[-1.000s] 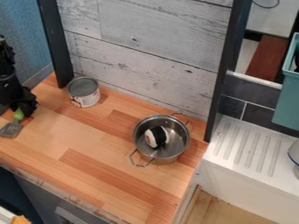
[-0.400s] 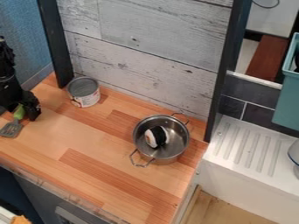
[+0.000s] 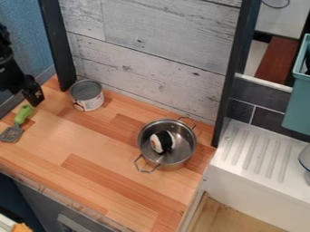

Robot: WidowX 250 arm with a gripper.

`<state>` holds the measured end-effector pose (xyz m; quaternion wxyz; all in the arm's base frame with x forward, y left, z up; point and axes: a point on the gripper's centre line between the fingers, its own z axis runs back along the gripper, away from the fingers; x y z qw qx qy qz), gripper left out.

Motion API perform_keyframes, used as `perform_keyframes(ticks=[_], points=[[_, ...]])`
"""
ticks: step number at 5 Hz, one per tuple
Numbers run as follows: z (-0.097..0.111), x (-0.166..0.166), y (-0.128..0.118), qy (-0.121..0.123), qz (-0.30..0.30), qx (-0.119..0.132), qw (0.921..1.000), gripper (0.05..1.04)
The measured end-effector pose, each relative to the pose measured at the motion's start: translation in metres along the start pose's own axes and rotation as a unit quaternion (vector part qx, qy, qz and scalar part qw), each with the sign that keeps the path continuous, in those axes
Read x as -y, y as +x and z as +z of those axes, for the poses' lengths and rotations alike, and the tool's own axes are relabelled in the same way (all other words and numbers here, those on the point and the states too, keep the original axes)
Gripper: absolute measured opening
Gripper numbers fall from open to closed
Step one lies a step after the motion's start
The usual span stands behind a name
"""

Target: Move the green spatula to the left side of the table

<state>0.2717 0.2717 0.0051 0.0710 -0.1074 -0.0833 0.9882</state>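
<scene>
At the table's (image 3: 109, 167) left side lies the spatula (image 3: 23, 117) — green handle near the black gripper (image 3: 36, 97) — with the latter's state, spread or pressed together, not determinable.

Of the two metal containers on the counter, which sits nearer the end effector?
The can with print on its side, by the back wall. The pot with two loop handles stands farther from the end effector.
</scene>
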Motion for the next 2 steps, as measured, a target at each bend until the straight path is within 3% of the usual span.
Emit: perform_keyframes(ticks=[1,2], points=[[0.0259,0.0003,-0.0119,-0.013,-0.039,-0.021,0.9989,1.001],[0.0290,-0.0006,-0.0152,-0.015,-0.044,-0.024,0.9986,1.001]])
